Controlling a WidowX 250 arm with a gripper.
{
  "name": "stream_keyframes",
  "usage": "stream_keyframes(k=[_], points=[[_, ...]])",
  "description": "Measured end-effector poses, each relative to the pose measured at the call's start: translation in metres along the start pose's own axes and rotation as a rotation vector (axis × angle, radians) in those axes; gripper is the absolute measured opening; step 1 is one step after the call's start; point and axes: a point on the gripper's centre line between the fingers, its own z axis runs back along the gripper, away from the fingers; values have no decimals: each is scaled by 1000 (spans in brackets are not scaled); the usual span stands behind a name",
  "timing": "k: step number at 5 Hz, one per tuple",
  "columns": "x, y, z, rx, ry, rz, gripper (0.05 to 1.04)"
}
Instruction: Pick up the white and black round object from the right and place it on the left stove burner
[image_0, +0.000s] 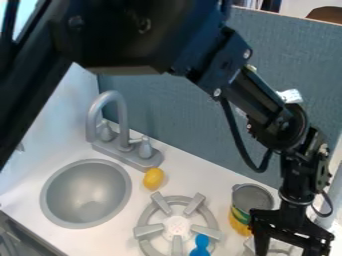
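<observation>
A black robot arm crosses a toy kitchen from the upper left, its gripper (290, 247) hanging at the lower right with its two fingers spread wide over a gray fixture (278, 245) at the frame's bottom edge. Closest to the gripper, just to its left in the camera view, stands a can (252, 197), its round top gray and its side banded in yellow and green. Left of the can, a gray stove burner (142, 232) with raised arms sits on the white tabletop (113, 240), a blue object (201, 241) over its lower right part and cut off by the bottom of the frame; what the object is cannot be told. A yellow, lemon-shaped item (153, 178) rests between the burner and the base of a gray faucet (123, 120), near the rim of a round gray sink (45, 202) at left. The faucet's spout curves upward between two knobs. Behind the scene rises a blue-gray panel (175, 107), meeting a pale wall (60, 120) at the left-hand corner.
</observation>
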Motion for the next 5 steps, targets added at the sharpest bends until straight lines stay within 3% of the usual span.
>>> stream_keyframes(k=[2,3,4,5], points=[[0,-13,-25,22,-14,55,996],[4,-13,-37,36,-2,84,947],[4,-16,-37,62,-10,86,769],[-2,-8,-37,84,-13,77,731]])
